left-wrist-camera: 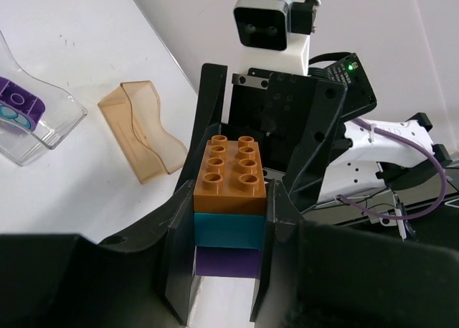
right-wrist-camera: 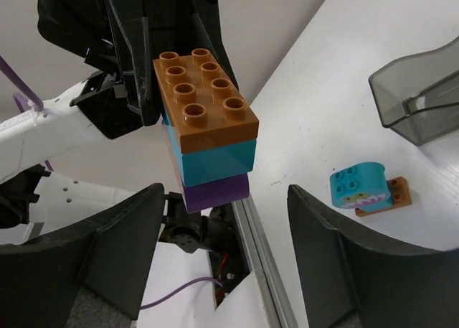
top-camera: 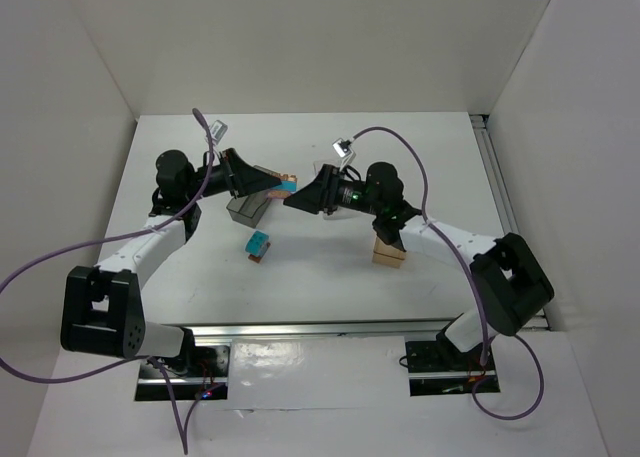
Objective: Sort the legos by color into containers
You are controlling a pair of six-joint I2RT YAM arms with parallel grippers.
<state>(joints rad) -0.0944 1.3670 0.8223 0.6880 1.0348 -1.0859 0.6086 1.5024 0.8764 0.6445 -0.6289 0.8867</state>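
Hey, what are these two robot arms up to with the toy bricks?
The left arm holds a stack of three bricks, orange-brown over teal over purple, clamped in its jaws above the table. The right arm faces it, jaws open, right up at the stack. A teal piece lies loose on the table near the grey bin; the amber bin looks empty.
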